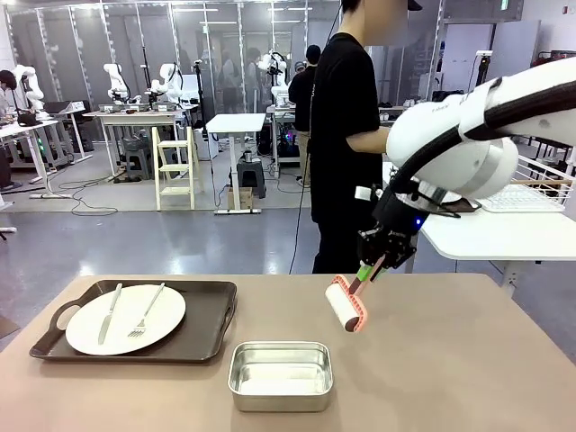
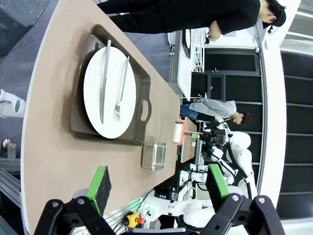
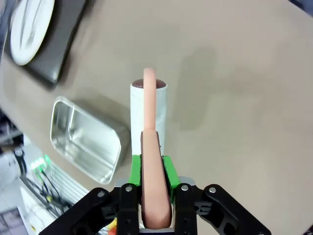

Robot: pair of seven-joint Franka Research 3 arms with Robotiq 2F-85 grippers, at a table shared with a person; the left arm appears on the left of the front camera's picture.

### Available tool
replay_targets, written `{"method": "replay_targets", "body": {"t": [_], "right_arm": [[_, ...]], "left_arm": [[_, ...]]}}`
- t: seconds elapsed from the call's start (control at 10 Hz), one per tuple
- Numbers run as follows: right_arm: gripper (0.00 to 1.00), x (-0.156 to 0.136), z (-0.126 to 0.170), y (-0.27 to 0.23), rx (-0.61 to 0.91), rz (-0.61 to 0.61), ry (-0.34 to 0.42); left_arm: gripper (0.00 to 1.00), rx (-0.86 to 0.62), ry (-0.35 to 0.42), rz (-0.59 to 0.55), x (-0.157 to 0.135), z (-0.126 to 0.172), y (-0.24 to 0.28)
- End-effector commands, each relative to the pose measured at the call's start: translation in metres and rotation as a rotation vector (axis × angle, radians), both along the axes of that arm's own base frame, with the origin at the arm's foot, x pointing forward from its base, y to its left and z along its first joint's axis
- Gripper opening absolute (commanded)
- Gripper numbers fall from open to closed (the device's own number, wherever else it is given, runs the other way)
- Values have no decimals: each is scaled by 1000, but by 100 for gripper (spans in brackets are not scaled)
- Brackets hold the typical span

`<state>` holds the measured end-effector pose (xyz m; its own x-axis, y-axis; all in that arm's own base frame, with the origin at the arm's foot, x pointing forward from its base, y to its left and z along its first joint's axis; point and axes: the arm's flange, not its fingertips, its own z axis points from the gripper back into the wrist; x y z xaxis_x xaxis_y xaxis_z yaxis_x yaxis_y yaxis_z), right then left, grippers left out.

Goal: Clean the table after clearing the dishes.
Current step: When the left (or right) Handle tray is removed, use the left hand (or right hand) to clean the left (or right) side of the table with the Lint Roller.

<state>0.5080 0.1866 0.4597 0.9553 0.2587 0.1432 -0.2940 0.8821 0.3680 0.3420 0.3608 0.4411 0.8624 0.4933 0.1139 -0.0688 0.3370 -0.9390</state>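
The table (image 1: pixel 468 378) is not yet cleared: the tray (image 1: pixel 211 315) at 9 o'clock carries the plate (image 1: pixel 85 333). My right claw (image 1: pixel 373 270) pinches the lint roller (image 1: pixel 346 304) by its handle, head slanted down over bare tabletop near centre, ready to roll. My left claw (image 2: pixel 159 183) hangs spread and empty.

The bench (image 1: pixel 468 360) was plain tan-brown, the tray (image 1: pixel 211 315) dark brown, the plate (image 1: pixel 126 322) white under silver cutlery (image 1: pixel 110 313), the pan (image 1: pixel 281 347) steel-grey, the roller (image 1: pixel 345 306) white on a salmon-pink handle (image 3: pixel 149 147), and the right end effector (image 1: pixel 371 268) black with green pads (image 3: pixel 135 169).
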Motion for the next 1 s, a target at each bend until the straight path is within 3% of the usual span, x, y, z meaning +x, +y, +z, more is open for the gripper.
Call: {"method": "replay_targets", "body": {"t": [0.0,0.2,0.6,0.9], "right_arm": [[22,-17,-19,0,71,-179,11],[22,-18,-42,-8,74,-280,15],[22,-8,-58,-18,71,-284,24],[22,8,-67,-25,126,-296,108]], "left_arm": [[100,-4,-13,8,-1,1,1],[100,-4,-13,8,-1,1,1],[100,-4,-13,8,-1,1,1],[100,-4,-13,8,-1,1,1]]}}
